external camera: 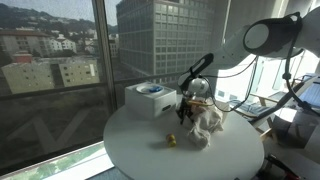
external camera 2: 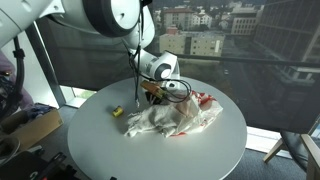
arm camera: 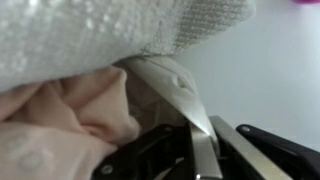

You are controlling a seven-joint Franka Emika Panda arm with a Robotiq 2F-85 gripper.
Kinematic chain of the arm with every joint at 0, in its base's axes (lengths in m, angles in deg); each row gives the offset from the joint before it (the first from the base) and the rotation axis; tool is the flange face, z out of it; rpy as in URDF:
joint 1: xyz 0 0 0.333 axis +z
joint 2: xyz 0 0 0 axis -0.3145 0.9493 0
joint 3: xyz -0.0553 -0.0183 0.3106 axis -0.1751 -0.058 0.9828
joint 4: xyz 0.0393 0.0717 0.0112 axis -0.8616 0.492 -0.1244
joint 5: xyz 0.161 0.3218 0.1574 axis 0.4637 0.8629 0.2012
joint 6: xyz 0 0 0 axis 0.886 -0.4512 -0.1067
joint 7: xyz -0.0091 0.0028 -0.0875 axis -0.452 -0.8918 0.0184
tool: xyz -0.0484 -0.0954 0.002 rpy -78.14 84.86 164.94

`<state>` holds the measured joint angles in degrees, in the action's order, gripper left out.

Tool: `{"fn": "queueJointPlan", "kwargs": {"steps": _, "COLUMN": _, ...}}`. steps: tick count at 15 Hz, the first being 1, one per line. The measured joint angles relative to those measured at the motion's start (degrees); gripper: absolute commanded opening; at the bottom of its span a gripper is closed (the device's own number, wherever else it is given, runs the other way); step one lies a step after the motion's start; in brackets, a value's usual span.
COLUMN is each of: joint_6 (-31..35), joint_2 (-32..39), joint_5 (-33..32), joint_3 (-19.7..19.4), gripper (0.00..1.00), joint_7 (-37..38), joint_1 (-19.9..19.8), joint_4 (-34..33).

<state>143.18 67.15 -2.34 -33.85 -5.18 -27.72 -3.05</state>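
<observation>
- Gripper (external camera 2: 152, 93) at frame centre, jaws drawn together, pinching thin white fold (arm camera: 178, 85) of crumpled cloth pile (external camera 2: 178, 118)
- Pile sits mid-table, just right of centre in an exterior view (external camera: 207, 122)
- Risk: bite looks narrow, only edge of fold between fingers, so fabric may slip out under pull
- Risk: pink layer (arm camera: 60, 120) and terry towel (arm camera: 90, 30) bunched against fold, so whole heap may drag, sweeping small yellow object (external camera: 171, 140) or nudging white box (external camera: 148, 98) on table (external camera 2: 95, 150)
</observation>
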Motion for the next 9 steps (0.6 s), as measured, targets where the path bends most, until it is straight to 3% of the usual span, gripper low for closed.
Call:
{"fn": "queueJointPlan", "kwargs": {"steps": 3, "joint_6": -4.44, "joint_2": -1.52, "joint_5": 4.49, "joint_3": 3.67, "gripper": 0.00, "joint_7": -4.83, "joint_1": -1.43, "joint_4": 2.65}}
{"fn": "queueJointPlan", "kwargs": {"steps": 4, "joint_6": -5.93, "joint_2": -1.94, "joint_5": 5.55, "joint_3": 4.63, "gripper": 0.26, "joint_7": -6.23, "joint_1": -1.49, "joint_4": 3.44}}
{"fn": "queueJointPlan", "kwargs": {"steps": 5, "joint_6": -7.08, "joint_2": -2.36, "joint_5": 6.29, "joint_3": 5.42, "gripper": 0.27, "joint_7": -7.16, "joint_1": -1.39, "joint_4": 4.23}}
{"fn": "queueJointPlan", "kwargs": {"steps": 9, "joint_6": -7.59, "joint_2": -4.03, "joint_5": 4.27, "joint_3": 3.85, "gripper": 0.57, "joint_7": -7.16, "joint_1": 1.84, "joint_4": 6.30}}
